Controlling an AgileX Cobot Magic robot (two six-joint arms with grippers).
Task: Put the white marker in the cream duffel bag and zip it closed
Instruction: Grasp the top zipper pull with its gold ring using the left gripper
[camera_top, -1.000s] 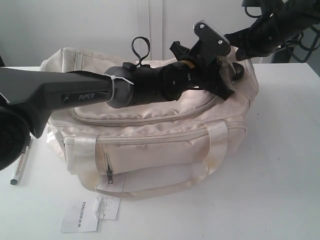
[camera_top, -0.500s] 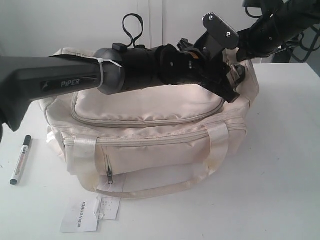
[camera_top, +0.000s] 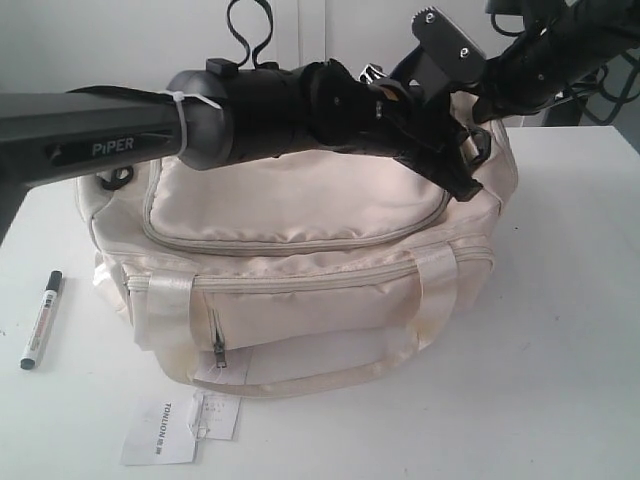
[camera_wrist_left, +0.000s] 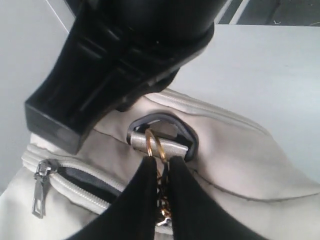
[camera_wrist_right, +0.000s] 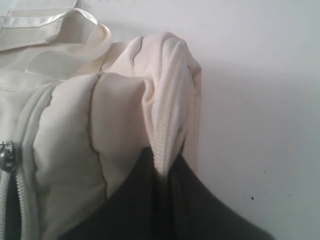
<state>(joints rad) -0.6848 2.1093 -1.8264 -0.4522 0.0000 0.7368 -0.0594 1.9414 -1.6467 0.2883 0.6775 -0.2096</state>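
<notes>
Left gripper (camera_wrist_left: 161, 167) is pressed together on a small gold metal zipper pull in front of the black D-ring (camera_wrist_left: 187, 132) at the 3 o'clock end of the big cream fabric duffel bag (camera_top: 300, 210). Right gripper (camera_wrist_right: 162, 175) is also clamped tight, pinching a bunched-up fold of the bag's cloth with the end of a zipper tape running through it. So both arms have hold of the same end of the bag.

Progress-wise, hardly any. The slim white marker with a black cap (camera_top: 41, 322) lies on the white table (camera_top: 560, 330) at roughly 9 o'clock from the bag, well apart from both grippers. It isn't in the bag, so the picking up, the dropping in and the zipping are all left. Looks like the robot is only getting set to open the top zipper.

The exterior view is the only one that shows the marker, plus the white paper hangtag (camera_top: 160, 435) at about 7 o'clock. It hides the grips, though, since the arms cover that end. The left wrist view shows the zipper pull pinch, a second, silver zipper pull (camera_wrist_left: 39, 187) and a narrow gap with dark lining beside it. The right wrist view shows the fabric pinch, which no other view catches.
</notes>
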